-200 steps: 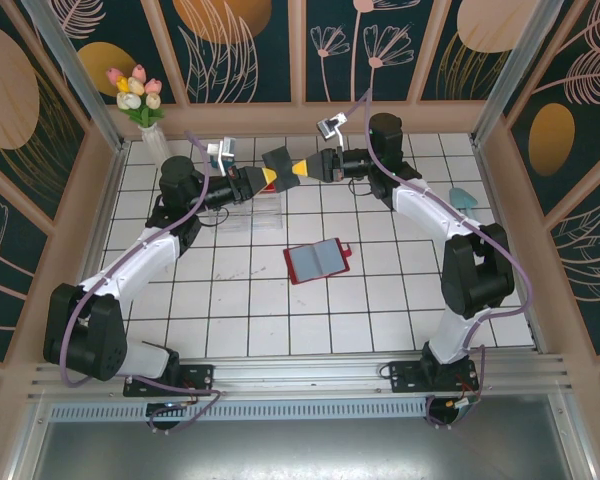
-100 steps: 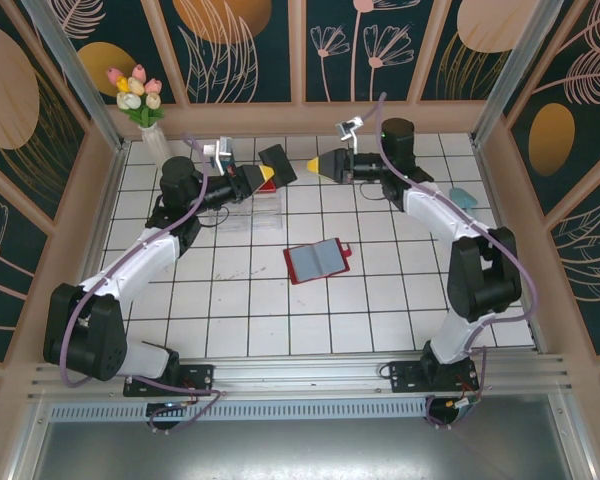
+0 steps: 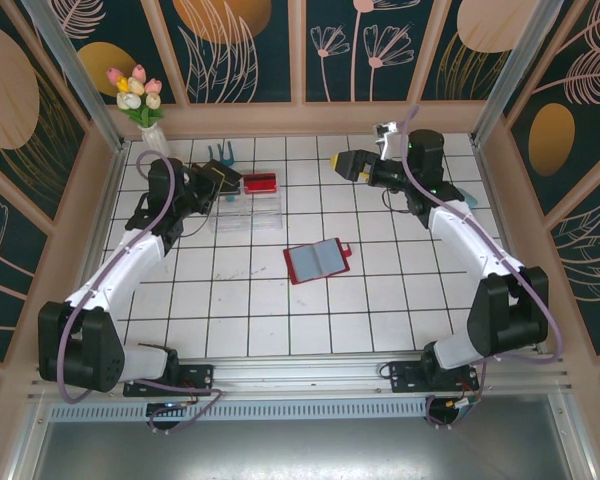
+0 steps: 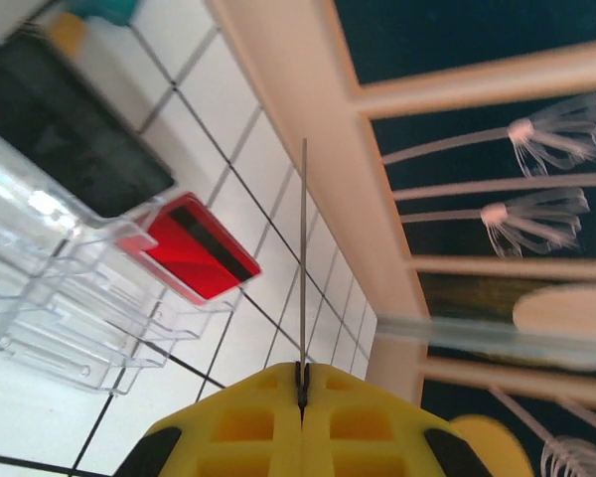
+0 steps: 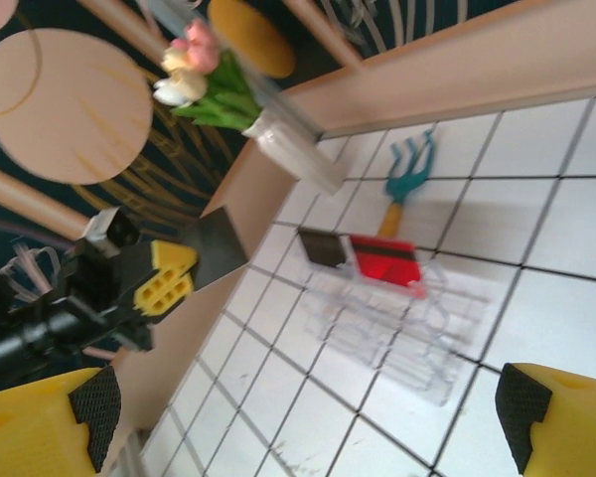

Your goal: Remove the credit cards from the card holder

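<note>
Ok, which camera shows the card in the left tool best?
Right wrist: the dark card shows its flat face, pinched in the left tool. Left wrist sees the card edge-on, a thin line. Top view: small and dark.

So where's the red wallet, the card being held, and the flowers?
red wallet [image 3: 325,258], overhead view, grey-blue inside.
dark card [image 5: 219,245], right wrist view, flat face.
flowers [image 3: 135,88], overhead view, the blooms.
</note>
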You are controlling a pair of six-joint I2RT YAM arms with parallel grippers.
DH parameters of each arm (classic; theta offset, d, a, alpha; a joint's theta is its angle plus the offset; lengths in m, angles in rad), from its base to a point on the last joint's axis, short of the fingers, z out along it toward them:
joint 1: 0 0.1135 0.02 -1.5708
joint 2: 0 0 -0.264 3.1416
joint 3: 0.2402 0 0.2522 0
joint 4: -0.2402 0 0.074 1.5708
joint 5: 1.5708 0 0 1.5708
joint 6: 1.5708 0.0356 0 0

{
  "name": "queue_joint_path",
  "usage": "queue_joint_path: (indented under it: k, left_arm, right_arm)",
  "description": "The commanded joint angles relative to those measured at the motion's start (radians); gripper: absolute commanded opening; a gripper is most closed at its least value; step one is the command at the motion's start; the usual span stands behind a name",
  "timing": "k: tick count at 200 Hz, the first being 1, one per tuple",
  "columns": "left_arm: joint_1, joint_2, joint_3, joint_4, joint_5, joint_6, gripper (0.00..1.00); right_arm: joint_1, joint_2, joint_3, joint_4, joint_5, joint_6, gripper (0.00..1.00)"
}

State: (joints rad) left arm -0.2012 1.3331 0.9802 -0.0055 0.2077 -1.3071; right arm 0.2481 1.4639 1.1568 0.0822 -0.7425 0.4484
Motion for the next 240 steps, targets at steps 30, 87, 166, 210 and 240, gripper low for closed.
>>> queue_joint_path:
  k: [30, 87, 166, 210, 240]
  left_arm:
    - [-0.001, 0.071, 0.129, -0.29, -0.182, -0.325, 0.0]
    - [-0.024, 0.218, 0.305, -0.498, -0.23, -0.477, 0.0]
    - [-0.046, 0.402, 0.511, -0.678, -0.275, -0.557, 0.0]
    - [-0.056, 0.529, 0.684, -0.799, -0.331, -0.547, 0.0]
    - [-0.057, 0.576, 0.731, -0.825, -0.335, -0.557, 0.0]
  right_arm:
    - [-0.002, -0.108, -0.048, -0.032, 0.257, -0.095, 0.99]
    - [0.001, -0.134, -0.063, -0.022, 0.315, -0.117, 0.99]
    - [0.001, -0.172, -0.121, 0.044, 0.333, -0.125, 0.99]
    - [0.001, -0.199, -0.175, 0.086, 0.336, -0.112, 0.99]
    - [0.0, -0.216, -0.185, 0.084, 0.351, -0.119, 0.99]
